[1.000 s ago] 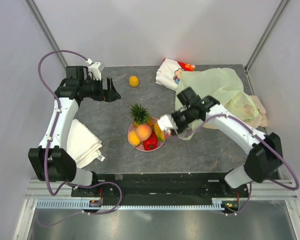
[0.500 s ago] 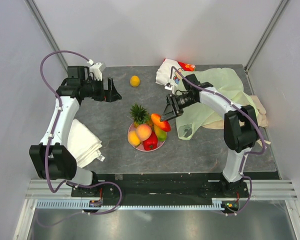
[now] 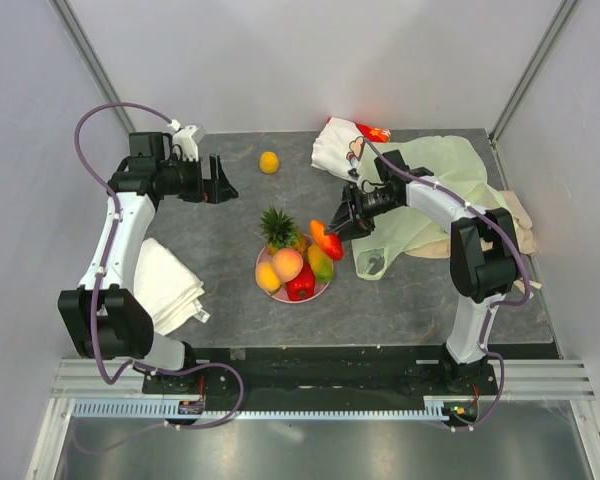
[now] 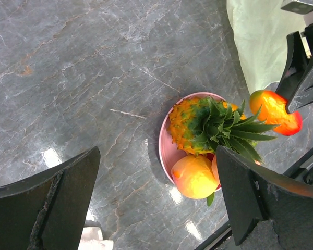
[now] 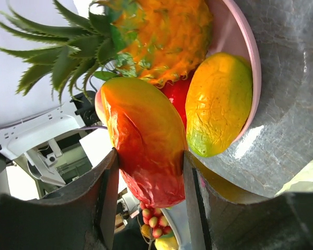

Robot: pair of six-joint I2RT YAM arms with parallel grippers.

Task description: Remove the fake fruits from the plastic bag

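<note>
Over at the edge of the pink plate (image 4: 166,148), the right fingers (image 5: 101,200) are clamped partway shut on a red-orange mango (image 3: 327,239), one pad on each flank. They hold it up off the bench (image 3: 410,290), close to the pineapple (image 3: 277,228) crown. Looks like the drop-off step: this fruit is out of the plastic bag (image 3: 445,160) and about to go with the rest. The plate's pretty crowded though, with the pineapple, a peach (image 3: 287,263), a yellow-green mango (image 5: 219,104) and a red pepper piece (image 3: 300,286). So the next move probably calls for easing down onto a free bit of rim and opening gently so nothing rolls off. The left fingers (image 4: 261,198) are spread wide with nothing between them, hovering over the far left of the bench, well apart from the plate. The bag lies crumpled at the back right behind the right arm; can't tell if anything's left inside. One orange (image 3: 269,162) sits alone near the back.
</note>
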